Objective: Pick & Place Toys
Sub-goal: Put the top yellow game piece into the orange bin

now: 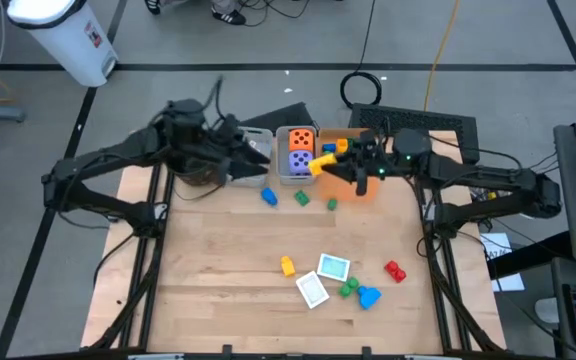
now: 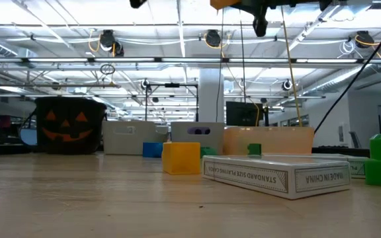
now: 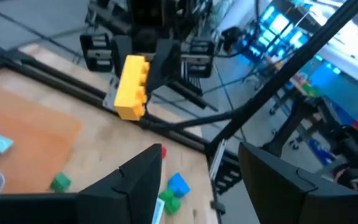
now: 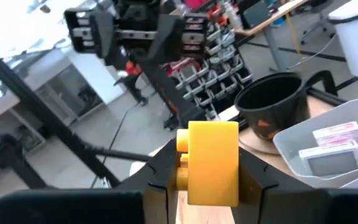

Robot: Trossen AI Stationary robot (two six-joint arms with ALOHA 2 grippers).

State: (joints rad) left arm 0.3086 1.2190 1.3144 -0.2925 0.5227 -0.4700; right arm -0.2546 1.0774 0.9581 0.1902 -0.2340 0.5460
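Observation:
My right gripper (image 1: 328, 168) is shut on a yellow block (image 4: 211, 155), held high over the orange bin (image 1: 360, 185). My left gripper (image 3: 201, 186) hangs open and empty above the grey card bin (image 1: 251, 160). The orange and purple dice (image 1: 300, 148) sit in another grey bin. Loose toys lie on the table: blue (image 1: 269, 196) and green (image 1: 301, 199) blocks near the bins. Farther forward lie a yellow block (image 1: 287, 265), a red block (image 1: 395, 270), a blue block (image 1: 369, 296) and two cards (image 1: 333, 267). My right gripper pinches the yellow block by two opposite sides (image 4: 188, 180) between its two fingers (image 4: 157, 177). The fingers lie about level, coming from the table's right. The block stands upright at the finger ends (image 3: 131, 87), lifted clear above the orange bin.
A black pot (image 1: 198, 172) with an orange pumpkin face (image 2: 71, 125) stands at the far left beside the bins. A card box (image 2: 276, 175) lies near the front. Bare wood stretches across the table's left and front.

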